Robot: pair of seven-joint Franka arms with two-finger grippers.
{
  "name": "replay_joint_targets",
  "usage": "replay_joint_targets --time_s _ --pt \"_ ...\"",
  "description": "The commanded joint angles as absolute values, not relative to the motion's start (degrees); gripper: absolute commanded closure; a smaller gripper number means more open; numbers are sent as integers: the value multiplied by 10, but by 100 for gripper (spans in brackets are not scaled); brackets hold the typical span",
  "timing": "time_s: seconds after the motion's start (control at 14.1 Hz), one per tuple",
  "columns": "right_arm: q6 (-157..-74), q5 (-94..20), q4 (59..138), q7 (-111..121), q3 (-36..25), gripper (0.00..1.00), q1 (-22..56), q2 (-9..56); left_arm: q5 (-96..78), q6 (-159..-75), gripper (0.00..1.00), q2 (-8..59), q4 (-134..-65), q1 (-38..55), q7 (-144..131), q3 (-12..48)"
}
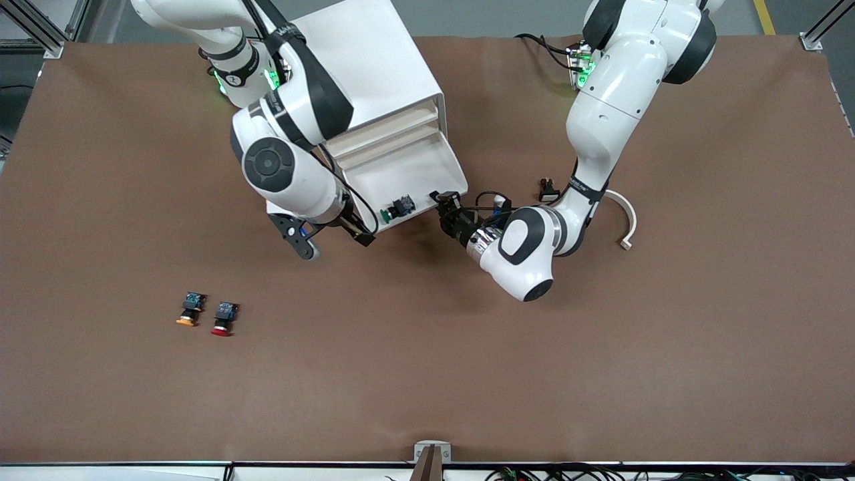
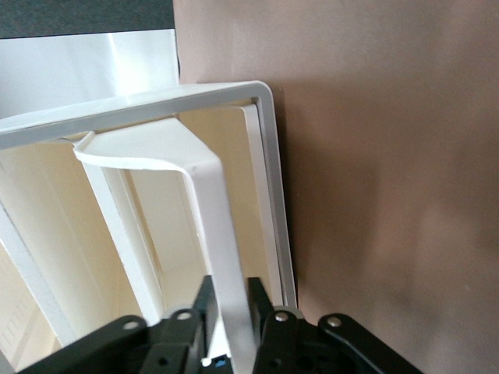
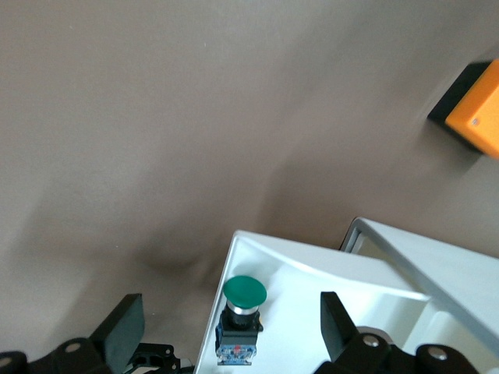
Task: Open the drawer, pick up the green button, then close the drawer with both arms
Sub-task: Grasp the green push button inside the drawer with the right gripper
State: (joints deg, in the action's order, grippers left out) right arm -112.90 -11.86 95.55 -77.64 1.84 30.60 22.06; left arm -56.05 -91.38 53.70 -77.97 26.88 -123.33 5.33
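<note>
Two arms meet at the white cabinet (image 1: 374, 73) in the front view. The drawer (image 1: 407, 177) stands pulled out, the button (image 1: 399, 208) lying in it near the front lip. The left gripper (image 1: 445, 202) sits at the drawer's corner; the right gripper (image 1: 334, 230) hangs over the table beside the drawer. An orange-capped pushbutton (image 1: 190, 310) and a red-capped pushbutton (image 1: 223, 318) lie nearer the camera, toward the right arm's end.

Left wrist view: the left gripper (image 2: 230, 312) is clamped on the drawer's lip (image 2: 222, 234).

Right wrist view: the right gripper (image 3: 234, 331) is spread wide over the button (image 3: 240, 315) in the drawer (image 3: 312, 288).
</note>
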Motion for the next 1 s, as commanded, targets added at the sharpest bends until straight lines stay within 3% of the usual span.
replay_joint_targets --time_s 0.0,0.57,0.92 --pt "-1151 -126 957 -818 14 0 329 231 -570 -902 25 529 -761 258 -1222 55" --pt "-1278 -125 1052 -866 13 0 383 233 -523 -894 5 512 -725 192 -1222 39" --pt "-1317 -125 1084 -875 13 2 405 232 -447 -893 1 492 -708 195 -1221 43"
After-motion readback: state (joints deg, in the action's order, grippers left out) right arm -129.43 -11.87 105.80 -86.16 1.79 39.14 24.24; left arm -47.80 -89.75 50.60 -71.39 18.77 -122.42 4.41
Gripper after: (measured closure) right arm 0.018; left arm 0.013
